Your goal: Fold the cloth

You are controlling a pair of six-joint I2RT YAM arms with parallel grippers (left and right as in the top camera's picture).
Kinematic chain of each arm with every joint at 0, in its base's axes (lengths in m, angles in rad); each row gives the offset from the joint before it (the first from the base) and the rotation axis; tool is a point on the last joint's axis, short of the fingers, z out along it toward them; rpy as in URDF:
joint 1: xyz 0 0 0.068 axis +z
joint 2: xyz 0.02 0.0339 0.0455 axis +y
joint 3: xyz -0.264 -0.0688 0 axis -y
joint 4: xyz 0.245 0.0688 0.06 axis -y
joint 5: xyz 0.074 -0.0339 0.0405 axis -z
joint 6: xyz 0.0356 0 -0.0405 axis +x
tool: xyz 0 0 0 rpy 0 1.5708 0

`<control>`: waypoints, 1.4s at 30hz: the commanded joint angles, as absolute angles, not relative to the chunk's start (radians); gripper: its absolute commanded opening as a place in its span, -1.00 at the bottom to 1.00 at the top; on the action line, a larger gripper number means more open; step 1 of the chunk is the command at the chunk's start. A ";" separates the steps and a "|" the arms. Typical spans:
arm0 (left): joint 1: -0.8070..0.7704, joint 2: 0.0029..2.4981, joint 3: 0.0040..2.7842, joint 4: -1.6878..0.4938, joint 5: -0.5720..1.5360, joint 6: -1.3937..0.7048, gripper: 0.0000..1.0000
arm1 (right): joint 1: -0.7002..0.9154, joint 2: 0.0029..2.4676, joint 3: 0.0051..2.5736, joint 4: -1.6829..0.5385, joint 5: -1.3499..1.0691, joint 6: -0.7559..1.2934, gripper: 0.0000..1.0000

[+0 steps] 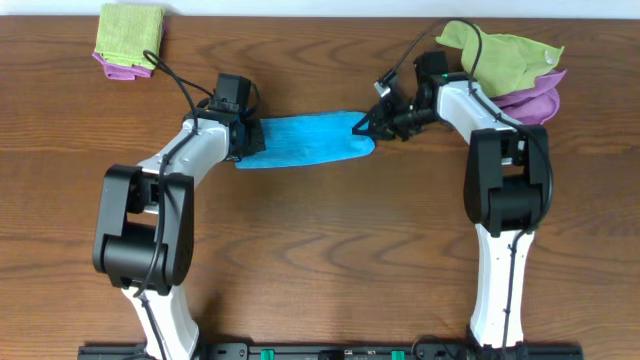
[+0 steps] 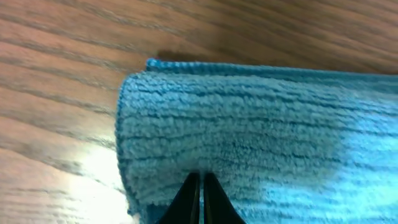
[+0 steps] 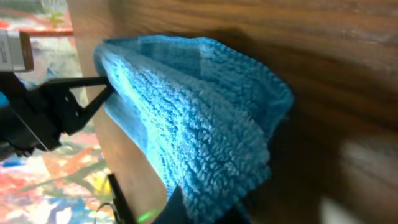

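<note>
Cloth [image 1: 305, 142] held at both ends, long axis running left–right across the table [image 1: 320, 260].
Left gripper [image 1: 247, 140]: jaws pressed together, pinching the cloth's left end. The cloth runs rightward from there as a narrow doubled band, mid-table between the arms. Right gripper [image 1: 365, 125]: jaws closed on the right end, which is bunched at the fingertips. Each arm sits at its own end, so neither is nearer. My read is that the next fold carries one end along this axis onto the other.
</note>
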State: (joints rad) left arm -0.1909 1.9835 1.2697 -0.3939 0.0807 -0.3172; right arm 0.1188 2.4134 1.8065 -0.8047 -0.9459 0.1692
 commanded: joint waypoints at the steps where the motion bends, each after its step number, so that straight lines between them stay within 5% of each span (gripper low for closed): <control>1: -0.189 1.856 1.334 -0.405 0.117 -0.322 -0.89 | 0.105 2.394 1.932 -0.905 -0.839 0.154 -0.98; 13: -0.189 1.425 1.374 -0.583 0.068 -0.322 -0.89 | 0.127 2.359 2.362 -1.462 0.034 0.287 -0.97; 27: -0.189 1.074 1.374 -0.671 0.068 -0.322 -0.84 | 0.490 2.413 2.296 -1.280 0.289 0.254 -0.97; 42: -0.189 1.009 1.374 -0.733 0.071 -0.322 -0.77 | 0.558 2.489 2.294 -1.297 0.198 0.253 -0.97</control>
